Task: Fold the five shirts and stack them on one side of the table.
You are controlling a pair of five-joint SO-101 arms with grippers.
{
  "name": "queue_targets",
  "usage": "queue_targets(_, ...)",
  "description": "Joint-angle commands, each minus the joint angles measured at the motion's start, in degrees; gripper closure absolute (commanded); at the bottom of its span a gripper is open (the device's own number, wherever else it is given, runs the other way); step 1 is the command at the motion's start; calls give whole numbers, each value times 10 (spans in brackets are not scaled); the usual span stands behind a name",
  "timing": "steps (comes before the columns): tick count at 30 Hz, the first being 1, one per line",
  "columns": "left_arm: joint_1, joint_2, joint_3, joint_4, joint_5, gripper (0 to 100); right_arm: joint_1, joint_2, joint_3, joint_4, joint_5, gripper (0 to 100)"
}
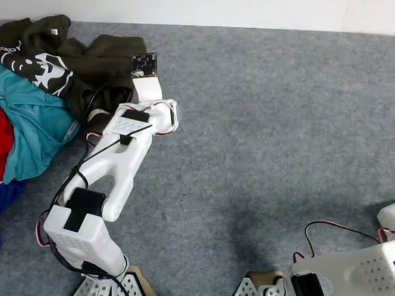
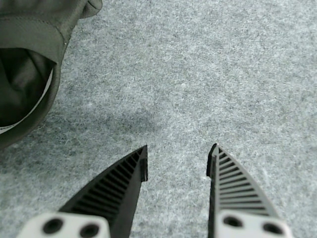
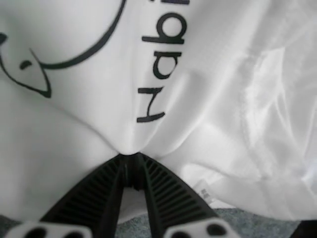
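The grey table served as the work surface, and the task looked barely begun. A heap of unfolded shirts lay bunched at its far left corner, probably kept there so each could be drawn out in turn. The olive shirt lay on top, with its print toward the corner. Below it were the teal shirt, then a strip of the red shirt and the blue shirt at the edge.

The white shirt, the fifth, was in front of the right arm's camera. I could not tell where on the table it lay.

The left arm stretched from the near edge to the heap. The right arm stayed low at the near right corner.

The right gripper was clamped on a fold of the white shirt. The cloth peaked at its tips, which suggests a hold meant for dragging or lifting.

The left gripper had its jaws apart and held nothing. It hung over bare table just beside the olive shirt's rim, seemingly placed to take that edge.
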Motion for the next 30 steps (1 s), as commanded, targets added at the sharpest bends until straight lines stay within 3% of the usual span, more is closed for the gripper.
queue_targets(1, 5, -6, -3, -5, 4, 783, -14, -73, -62, -4, -4, 992)
queue_targets(7, 4, -10, -3, -4, 4, 783, -47, -135, -102, 0, -55, 991)
queue_targets(12, -20, -12, -15, 15, 4, 783, -120, -175, -100, 36, -84, 986)
queue_targets(18, -115, -36, -92, 83, 7, 783, -253, -192, -103, 124, -105, 986)
queue_targets(24, -246, -93, -204, 204, 8, 783, -413, -197, -100, 197, -104, 990)
queue_targets(30, -305, -81, -217, 196, 5, 783, -568, -196, -45, 186, -105, 990)
